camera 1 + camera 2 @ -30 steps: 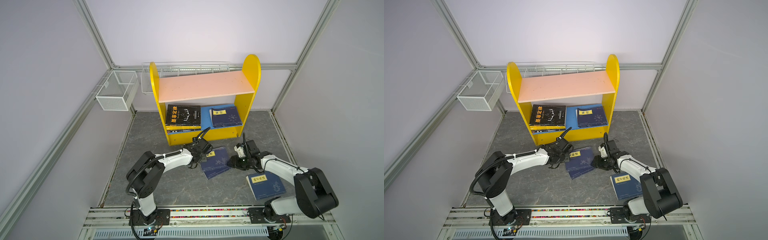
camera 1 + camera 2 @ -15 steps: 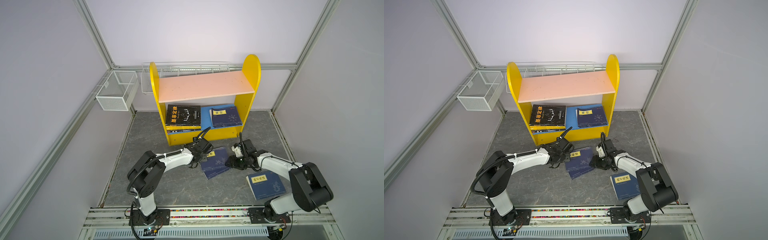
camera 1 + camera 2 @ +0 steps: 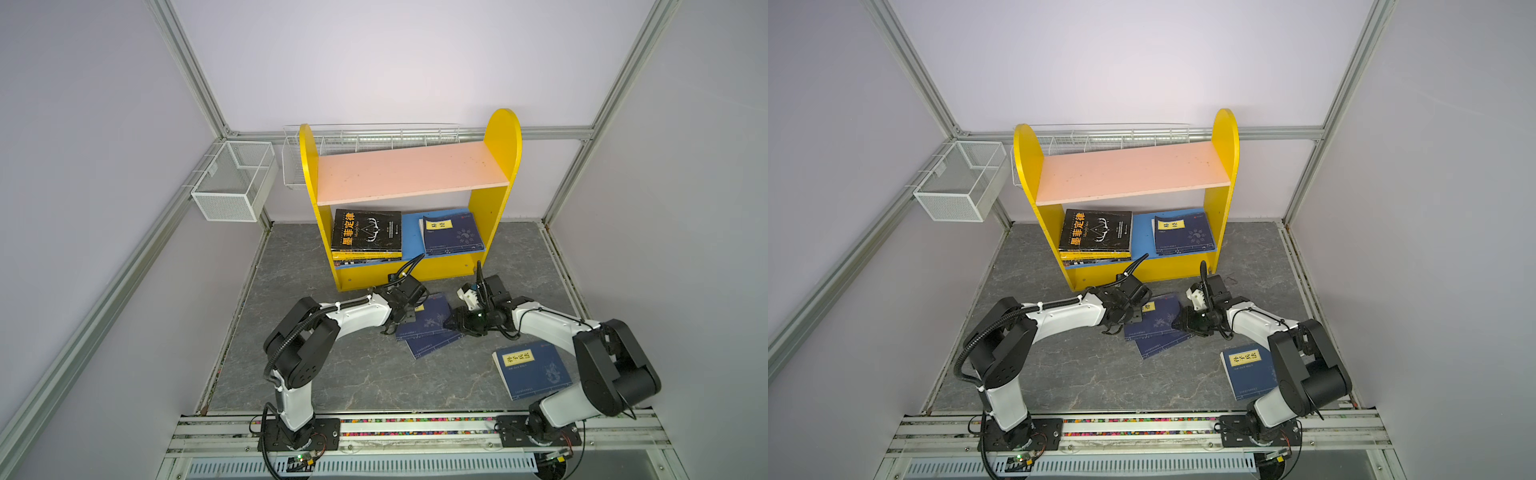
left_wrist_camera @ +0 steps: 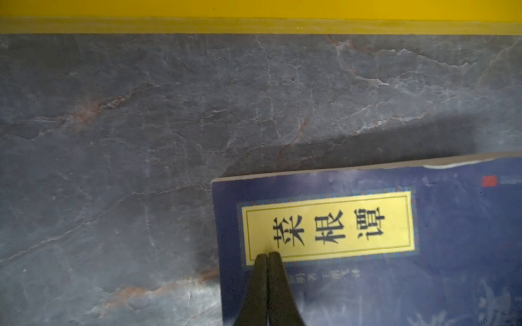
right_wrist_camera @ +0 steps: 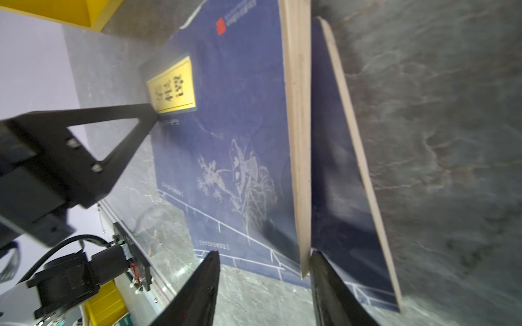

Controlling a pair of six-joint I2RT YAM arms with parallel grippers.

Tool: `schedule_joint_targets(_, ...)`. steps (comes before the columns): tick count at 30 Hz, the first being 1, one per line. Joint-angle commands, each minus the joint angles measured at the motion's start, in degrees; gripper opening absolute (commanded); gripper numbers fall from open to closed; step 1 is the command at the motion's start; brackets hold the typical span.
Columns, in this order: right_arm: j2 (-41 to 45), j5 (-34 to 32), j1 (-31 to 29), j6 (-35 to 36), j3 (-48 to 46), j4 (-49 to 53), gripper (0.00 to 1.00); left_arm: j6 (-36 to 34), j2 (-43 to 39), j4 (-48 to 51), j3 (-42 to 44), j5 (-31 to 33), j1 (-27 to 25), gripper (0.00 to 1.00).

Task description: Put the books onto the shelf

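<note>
A navy book, yellow label, lies mid-frame on another book. Left gripper, pressed together, touches the label; right gripper is spread.

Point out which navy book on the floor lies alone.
The navy book at the right in both top views: it lies flat by itself, while the overlapping pair sits between the left gripper and right gripper.

The top navy book covers most of the lower navy book. My right arm hides one side of the third navy book.
</note>
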State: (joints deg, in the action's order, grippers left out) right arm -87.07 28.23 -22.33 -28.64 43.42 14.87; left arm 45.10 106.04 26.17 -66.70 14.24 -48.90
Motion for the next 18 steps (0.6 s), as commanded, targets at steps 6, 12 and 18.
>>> schedule_joint_targets(6, 2.66, 5.78, -0.26, -0.45, 4.21, -3.32, 0.53, -0.8, 2.46, 1.56, -0.63, -2.64, 0.39, 0.0)
schedule_joint_targets(12, 0.27, 2.16, -0.1, -0.58, 3.54, -2.17, 0.53, -0.8, 2.74, 1.25, -0.63, -3.38, 0.62, 0.0)
schedule_joint_targets(18, -3.84, -0.8, 1.05, -1.59, 1.61, -1.47, 0.53, -0.53, 2.27, 1.25, -0.18, -2.9, 0.6, 0.0)
